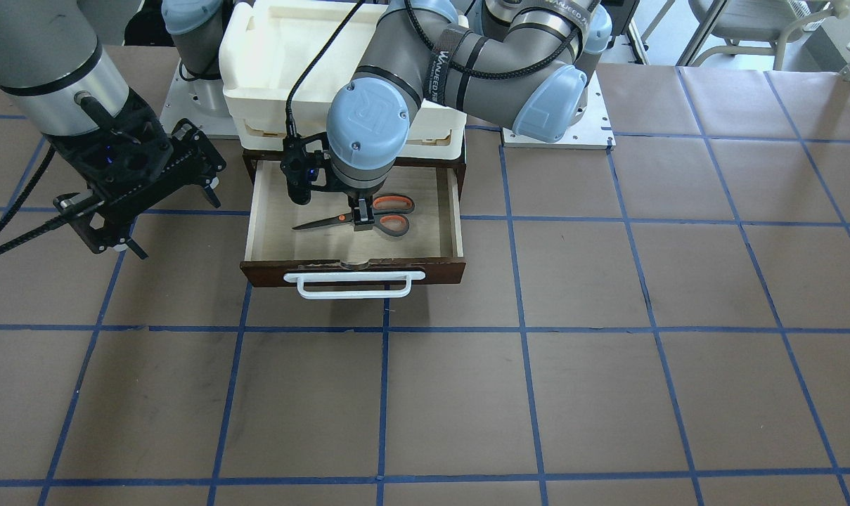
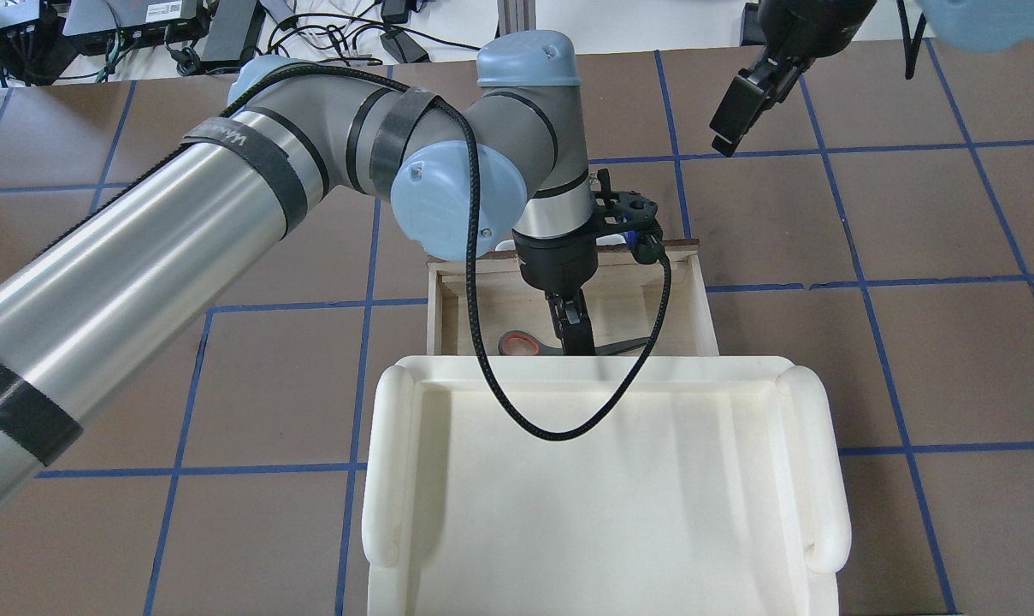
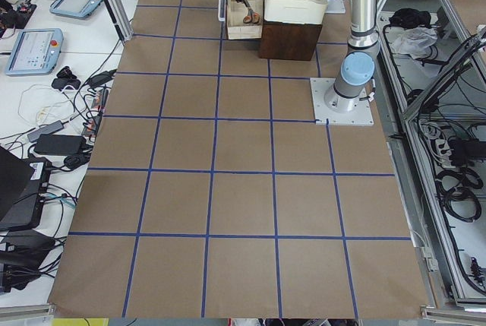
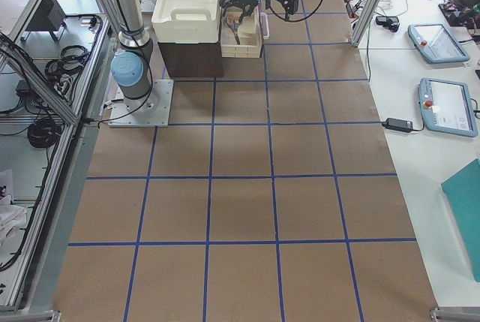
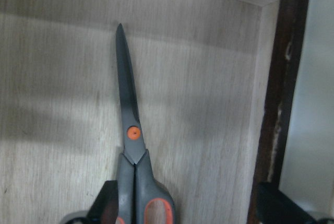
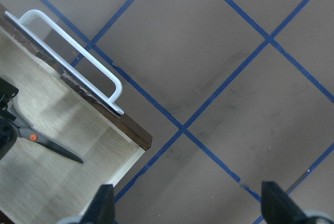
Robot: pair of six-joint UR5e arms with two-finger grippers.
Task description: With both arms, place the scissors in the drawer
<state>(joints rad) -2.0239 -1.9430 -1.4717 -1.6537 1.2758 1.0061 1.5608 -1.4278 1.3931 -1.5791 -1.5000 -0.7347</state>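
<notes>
The scissors (image 1: 368,214) lie flat on the pale floor of the open drawer (image 1: 252,218), blades pointing away from the orange-lined handles. They also show in the left wrist view (image 5: 130,130) and partly in the overhead view (image 2: 521,345). My left gripper (image 1: 360,221) reaches down into the drawer over the scissors' handles. In the left wrist view its fingers (image 5: 107,205) stand wide apart, one beside the handles, so it is open. My right gripper (image 1: 168,216) hangs open and empty above the table beside the drawer, apart from it.
A white plastic tray (image 2: 397,445) sits on top of the dark cabinet behind the drawer. The drawer's white bar handle (image 1: 354,284) faces outward over the brown, blue-taped table (image 1: 607,351). The left arm's black cable (image 2: 568,428) loops over the tray.
</notes>
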